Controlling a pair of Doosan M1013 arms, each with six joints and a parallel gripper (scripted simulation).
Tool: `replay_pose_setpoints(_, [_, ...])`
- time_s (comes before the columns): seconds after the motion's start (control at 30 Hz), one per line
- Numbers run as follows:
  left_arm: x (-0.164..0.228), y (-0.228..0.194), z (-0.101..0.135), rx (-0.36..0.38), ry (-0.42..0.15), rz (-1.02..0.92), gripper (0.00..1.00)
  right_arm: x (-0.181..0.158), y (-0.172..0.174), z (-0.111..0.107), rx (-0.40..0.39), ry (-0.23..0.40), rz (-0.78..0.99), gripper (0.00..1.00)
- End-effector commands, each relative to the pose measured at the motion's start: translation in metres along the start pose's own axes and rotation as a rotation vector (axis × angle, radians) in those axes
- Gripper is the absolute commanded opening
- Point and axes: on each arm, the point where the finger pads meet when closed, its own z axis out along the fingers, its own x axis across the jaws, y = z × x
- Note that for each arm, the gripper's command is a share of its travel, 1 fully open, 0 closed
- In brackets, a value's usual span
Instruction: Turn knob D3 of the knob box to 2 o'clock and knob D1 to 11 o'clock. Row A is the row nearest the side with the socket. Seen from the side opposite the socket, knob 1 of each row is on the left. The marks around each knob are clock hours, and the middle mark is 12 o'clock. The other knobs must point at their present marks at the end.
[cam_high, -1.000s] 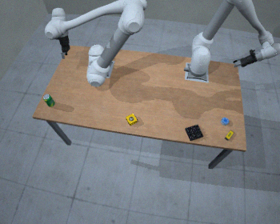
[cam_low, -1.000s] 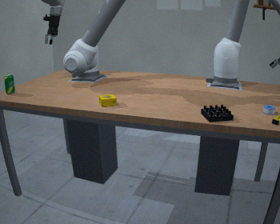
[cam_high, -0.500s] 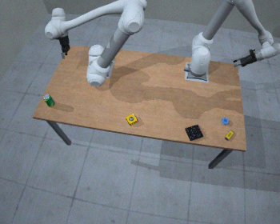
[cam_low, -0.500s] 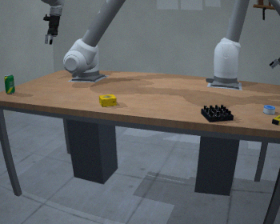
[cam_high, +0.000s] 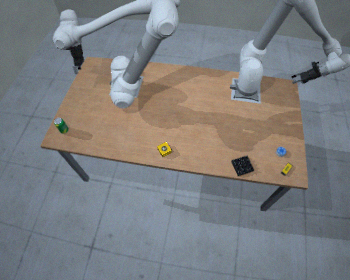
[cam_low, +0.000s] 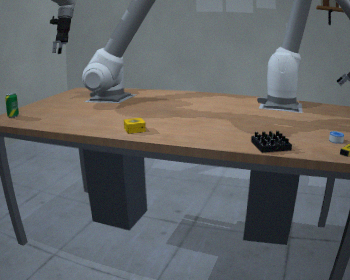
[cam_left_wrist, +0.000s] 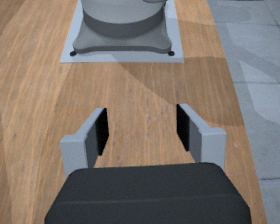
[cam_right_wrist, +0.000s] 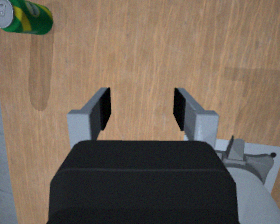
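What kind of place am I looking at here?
Probably a robotics lab or test cell: two white robot arms are mounted on one wooden table, with a tiled floor and bare grey walls around.

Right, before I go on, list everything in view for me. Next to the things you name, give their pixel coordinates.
table (cam_high: 110, 135) (cam_low: 200, 140) (cam_left_wrist: 145, 80) (cam_right_wrist: 140, 50): 1, brown top, grey legs, centre
knob box (cam_high: 243, 166) (cam_low: 271, 145): 1, black, by the front edge
yellow box (cam_high: 164, 152) (cam_low: 134, 127): 1, yellow, front middle
can (cam_high: 61, 126) (cam_low: 12, 106) (cam_right_wrist: 32, 19): 1, green and yellow, upright at one end
round tin (cam_high: 281, 151) (cam_low: 336, 137): 1, blue and white, beyond the knob box
small block (cam_high: 286, 169) (cam_low: 345, 150): 1, yellow and black, near the tin
pedestals (cam_low: 105, 190): 2, dark, under the table
wall fixture (cam_low: 327, 8): 1, brown, partly seen
arms: 2, white and grey, mounted at the back
left tool (cam_high: 296, 80) (cam_low: 341, 80) (cam_left_wrist: 142, 120): 1, black and grey, open
right tool (cam_high: 77, 69) (cam_low: 57, 49) (cam_right_wrist: 142, 100): 1, black and grey, open
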Motion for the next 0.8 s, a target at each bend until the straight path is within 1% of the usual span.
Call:
replay_pose_setpoints(0.0, [0.000, 0.000, 0.000, -0.001, 0.000, 0.000, 1.00, -0.017, -0.009, -0.005, -0.010, 0.003, -0.040, 1.00])
replay_pose_setpoints(0.17, [0.000, 0.000, 0.000, -0.001, 0.000, 0.000, 1.00, -0.066, -0.029, -0.014, -0.038, 0.011, -0.149, 1.00])
replay_pose_setpoints(0.4, [0.000, 0.000, 0.000, -0.001, 0.000, 0.000, 1.00, -0.133, -0.044, -0.017, -0.067, 0.021, -0.275, 1.00])
replay_pose_setpoints(0.47, [0.000, 0.000, 0.000, -0.001, 0.000, 0.000, 1.00, -0.133, -0.044, -0.017, -0.067, 0.021, -0.275, 1.00])
replay_pose_setpoints(0.53, [0.000, 0.000, 0.000, -0.001, 0.000, 0.000, 1.00, -0.169, -0.046, -0.016, -0.081, 0.026, -0.338, 1.00])
replay_pose_setpoints(0.77, [0.000, 0.000, 0.000, -0.001, 0.000, 0.000, 1.00, -0.237, -0.042, -0.010, -0.104, 0.036, -0.450, 1.00])
